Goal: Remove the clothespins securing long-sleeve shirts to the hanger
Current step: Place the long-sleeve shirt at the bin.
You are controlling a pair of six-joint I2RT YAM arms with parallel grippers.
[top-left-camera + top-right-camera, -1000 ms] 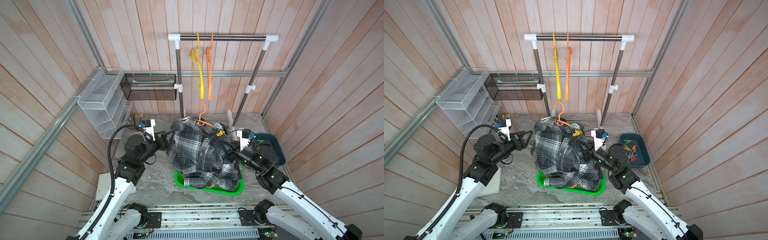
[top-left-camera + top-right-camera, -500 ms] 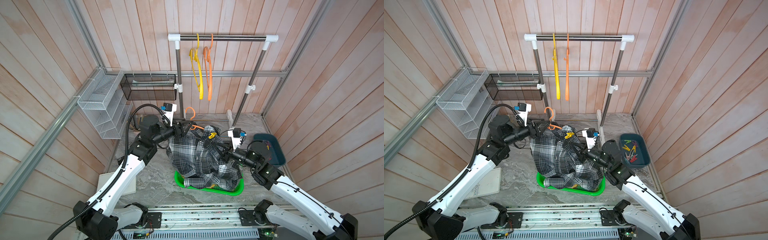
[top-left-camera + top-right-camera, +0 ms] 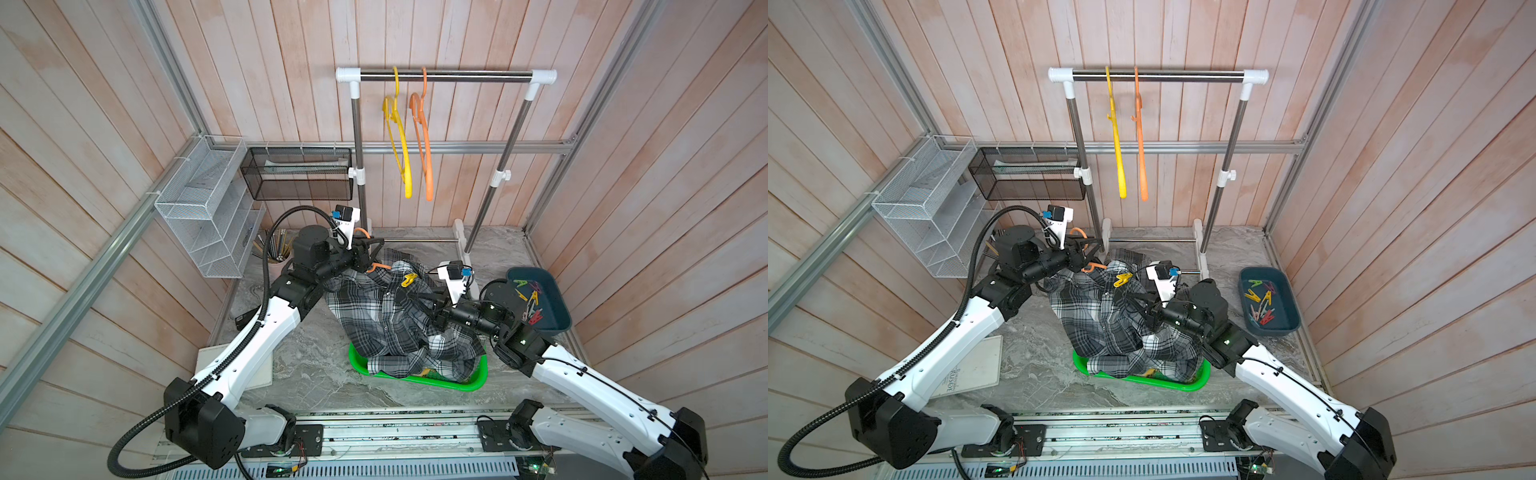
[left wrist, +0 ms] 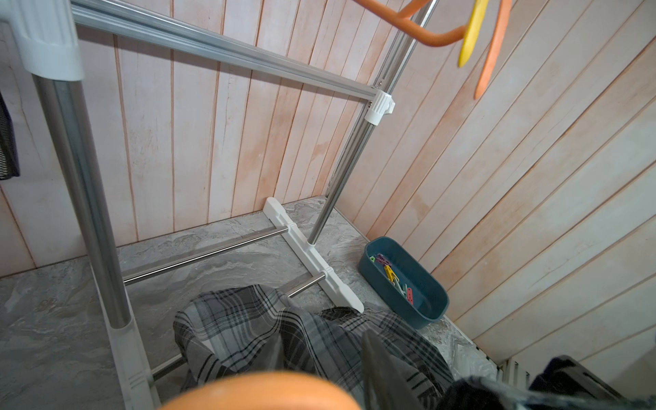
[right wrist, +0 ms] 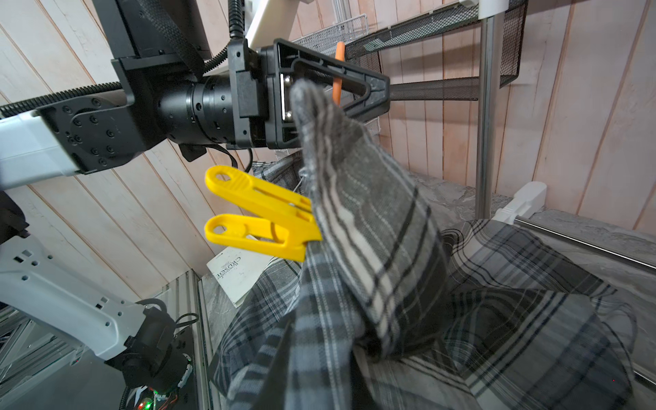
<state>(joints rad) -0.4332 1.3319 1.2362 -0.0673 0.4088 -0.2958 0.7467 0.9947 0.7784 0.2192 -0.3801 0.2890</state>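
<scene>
Currently the yellow clothespin point(image 5: 259, 213) is clamped on a fold of the grey plaid shirt point(image 5: 372, 230) near its collar, with its handles sticking out free. In both top views it sits on the raised top of the garment. The left gripper point(image 3: 371, 252) has its jaws pinched in on the orange hanger point(image 3: 377, 266) just under the hook. The right gripper point(image 3: 411, 296) is closed on shirt cloth just beside the pin, its tips buried in fabric. The shirt's lower part slumps into the green basket point(image 3: 469, 384). Other clothespins point(image 3: 528, 301) lie in the teal bin point(image 3: 555, 305), well apart on the robot's right.
</scene>
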